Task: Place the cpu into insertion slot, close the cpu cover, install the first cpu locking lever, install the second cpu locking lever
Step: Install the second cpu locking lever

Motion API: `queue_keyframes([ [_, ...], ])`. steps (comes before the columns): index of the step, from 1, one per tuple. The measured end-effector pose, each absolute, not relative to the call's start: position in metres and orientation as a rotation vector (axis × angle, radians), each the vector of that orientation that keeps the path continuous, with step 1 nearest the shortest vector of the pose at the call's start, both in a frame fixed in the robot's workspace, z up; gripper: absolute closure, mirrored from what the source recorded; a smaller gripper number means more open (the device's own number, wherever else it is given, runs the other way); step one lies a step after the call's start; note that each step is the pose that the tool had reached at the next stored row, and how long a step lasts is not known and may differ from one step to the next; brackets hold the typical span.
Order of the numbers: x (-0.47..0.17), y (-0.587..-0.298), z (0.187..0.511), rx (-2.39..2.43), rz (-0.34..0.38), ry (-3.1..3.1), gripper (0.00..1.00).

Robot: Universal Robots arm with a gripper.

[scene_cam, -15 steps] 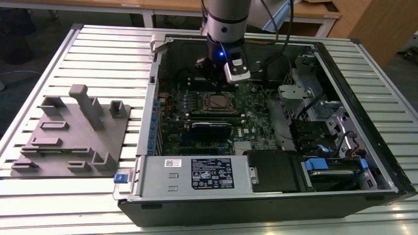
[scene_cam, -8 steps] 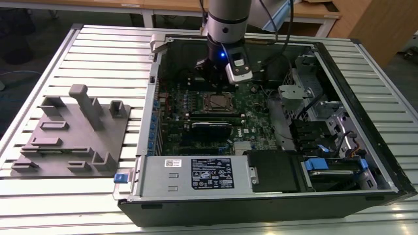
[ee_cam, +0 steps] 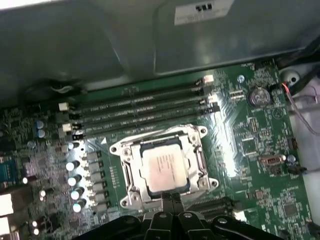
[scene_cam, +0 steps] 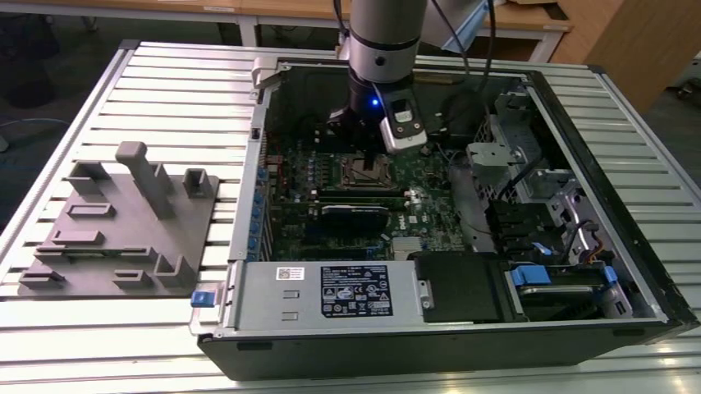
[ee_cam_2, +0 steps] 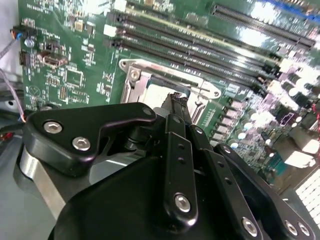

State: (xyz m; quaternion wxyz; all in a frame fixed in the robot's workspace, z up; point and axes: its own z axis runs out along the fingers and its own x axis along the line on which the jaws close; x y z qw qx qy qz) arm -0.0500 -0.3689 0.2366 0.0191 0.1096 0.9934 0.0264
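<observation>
- In the first wrist view my gripper (ee_cam: 172,199) had its fingertips pressed together, holding nothing, hovering at the socket's edge.
- Just beyond the tips, the cpu (ee_cam: 164,166) lay seated in the socket, and the cpu cover (ee_cam: 197,155) looked down around it.
- I judged the main risk to be the closed tips scraping the cover or board if I came down off-line.
- Farther off, the memory slots (ee_cam: 145,107) ran along the motherboard (ee_cam: 260,150).

Slatted metal table (scene_cam: 131,74) with open computer case (scene_cam: 438,328) beside grey fixture block (scene_cam: 121,238).
</observation>
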Motion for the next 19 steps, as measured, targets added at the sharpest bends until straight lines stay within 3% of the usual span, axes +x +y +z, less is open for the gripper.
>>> queue_keyframes([
  [19, -0.056, -0.389, 0.228, 0.34, 0.082, 3.084, 0.9],
])
